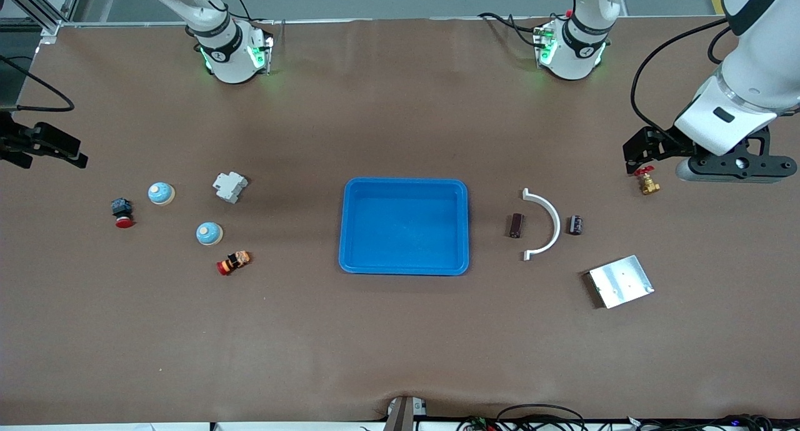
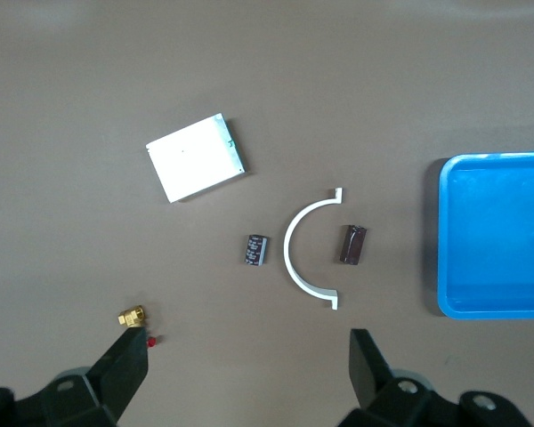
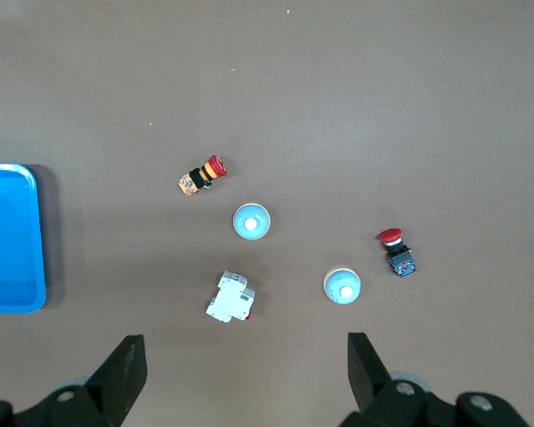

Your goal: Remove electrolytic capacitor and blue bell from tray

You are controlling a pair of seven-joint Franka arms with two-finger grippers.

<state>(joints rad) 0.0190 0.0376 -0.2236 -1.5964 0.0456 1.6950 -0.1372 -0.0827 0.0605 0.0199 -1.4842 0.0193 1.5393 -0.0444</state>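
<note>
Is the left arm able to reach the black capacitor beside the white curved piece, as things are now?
Probably yes. The black capacitor lies alone on the table at the left arm's end, apart from the white curved piece. The left gripper is open above that area, and nothing covers the capacitor.

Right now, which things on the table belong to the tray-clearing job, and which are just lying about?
Job:
- blue tray, nothing in it
- two electrolytic capacitors, already on the table
- two blue bells, already on the table

Lying about:
- white curved bracket
- metal plate
- brass valve
- white breaker
- two red push buttons
</note>
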